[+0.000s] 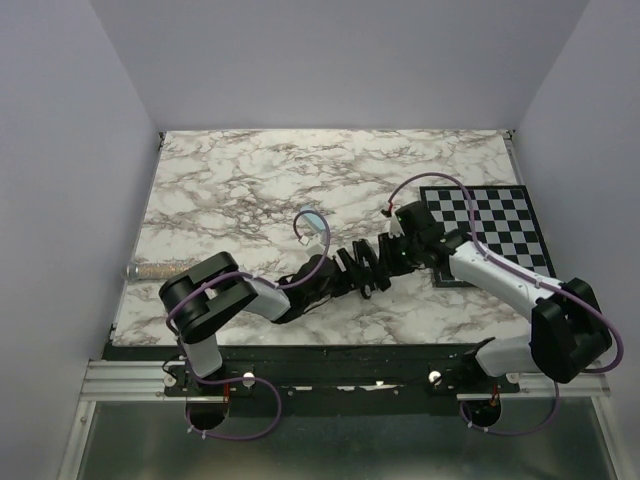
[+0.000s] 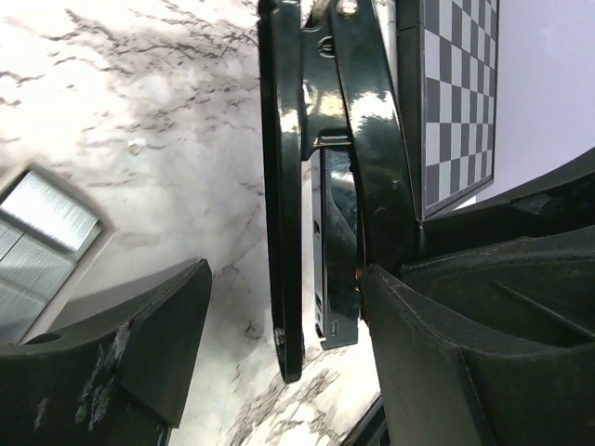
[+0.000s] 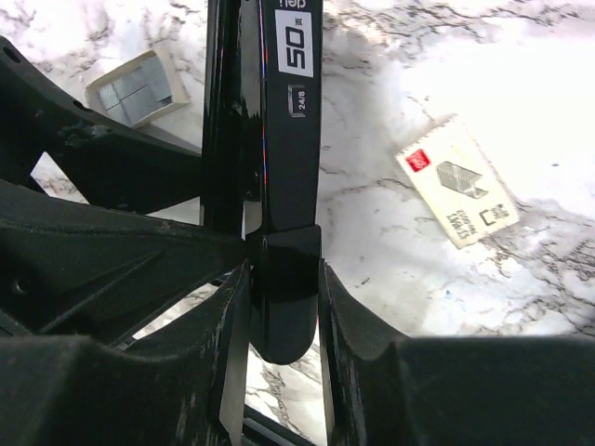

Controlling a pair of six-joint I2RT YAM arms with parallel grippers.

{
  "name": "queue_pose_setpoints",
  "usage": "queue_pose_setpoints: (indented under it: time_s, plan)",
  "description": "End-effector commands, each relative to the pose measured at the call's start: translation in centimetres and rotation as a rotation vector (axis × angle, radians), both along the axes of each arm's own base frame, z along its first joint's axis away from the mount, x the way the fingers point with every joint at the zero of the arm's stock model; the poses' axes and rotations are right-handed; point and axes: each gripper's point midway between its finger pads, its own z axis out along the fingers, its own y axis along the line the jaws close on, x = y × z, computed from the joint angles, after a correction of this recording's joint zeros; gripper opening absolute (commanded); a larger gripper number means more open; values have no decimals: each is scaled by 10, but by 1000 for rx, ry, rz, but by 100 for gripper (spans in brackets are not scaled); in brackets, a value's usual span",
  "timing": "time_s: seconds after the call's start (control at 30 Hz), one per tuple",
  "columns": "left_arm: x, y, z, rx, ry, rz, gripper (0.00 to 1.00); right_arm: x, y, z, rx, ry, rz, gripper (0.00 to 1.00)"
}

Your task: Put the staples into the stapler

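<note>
The white-and-grey marble table top (image 1: pixel 250 170) carried a black-and-white checkerboard mat (image 1: pixel 500 225) on its right side, and the two arms met near its middle. Between them was the slim black desk stapler (image 1: pixel 372 262), swung apart at its hinge, so that in the left wrist view its lid and base showed as separate bars. The right gripper (image 3: pixel 279 274) was clamped on one rounded black end of it, a finger pressed to each side. The left gripper (image 2: pixel 284 279) held nothing. Its jaws were spread wide around the other end, one finger against the stapler and the other well apart from it. Near the stapler lay a small white printed cardboard sleeve (image 3: pixel 456 181) and a small open white tray (image 3: pixel 172 74). In that tray sat the staples (image 3: pixel 130 93), a dull-grey ribbed block, untouched.

The step in hand looked like closing the left gripper on the stapler. To do it well, the right grip should hold the stapler steady and open. The left should close on the stapler and hold it.
</note>
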Motion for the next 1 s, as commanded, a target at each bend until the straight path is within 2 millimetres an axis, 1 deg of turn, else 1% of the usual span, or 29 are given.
queue_pose_setpoints:
  time_s: [0.0,0.07,0.1,0.17,0.2,0.23,0.27,0.3,0.33,0.37,0.4,0.43,0.47,0.5,0.57,0.6,0.63,0.67,0.7,0.73,0.8,0.83,0.87,0.9,0.97]
  plan:
    - [-18,10,-9,17,23,-17,75,-13,36,14,57,-4,94,15]
    - [-21,7,-12,14,39,-35,67,-11,38,16,61,-8,93,15]
    - [-21,4,-11,0,47,-41,59,-10,38,16,54,-8,86,14]
    - [-26,3,-13,-18,60,-54,54,-7,36,15,34,-14,71,14]
    - [-25,1,-9,-40,53,-52,47,-6,33,14,17,-14,68,14]
    - [-25,2,-11,-38,55,-52,43,-6,33,15,13,-20,72,14]
    - [-23,-1,-8,-44,50,-54,34,-5,33,16,14,-25,72,14]
    - [-24,-2,-9,-35,58,-63,20,-6,34,17,13,-25,77,14]
    - [-24,-4,-10,-26,52,-71,20,-6,33,18,11,-27,75,14]
    - [-21,-9,-6,-34,43,-79,20,-4,33,20,10,-34,71,14]
    - [-22,-15,-3,-45,40,-99,24,-4,32,20,5,-36,69,14]
    - [-21,-19,-4,-39,31,-116,26,-4,32,21,2,-40,68,14]
    - [-15,-28,5,-58,9,-123,28,-2,31,22,-2,-47,66,14]
    - [-16,-34,10,-76,1,-147,28,-1,28,22,-16,-51,56,14]
    - [-16,-39,12,-94,-11,-165,28,0,24,22,-33,-50,36,14]
    - [-15,-41,20,-127,-33,-167,28,1,19,22,-49,-60,9,18]
    - [-15,-40,21,-137,-38,-161,28,1,17,23,-51,-63,-10,22]
    - [-18,-36,17,-143,-29,-154,28,1,13,22,-56,-64,-27,29]
    - [-18,-35,22,-166,-39,-152,28,4,7,23,-53,-66,-56,41]
    - [-19,-33,20,-169,-40,-147,28,1,4,18,-46,-44,-77,47]
    - [-20,-31,20,-183,-37,-143,28,3,-1,18,11,-18,-102,57]
    - [-21,-31,19,-182,-35,-143,28,1,-2,18,37,-9,-109,61]
    - [-22,-31,18,-183,-31,-148,28,-3,-4,12,52,16,-111,61]
    - [-22,-31,19,-189,-31,-145,28,-3,-3,12,93,35,-105,63]
    - [-21,-31,21,-194,-35,-147,29,-11,-2,3,117,82,-95,64]
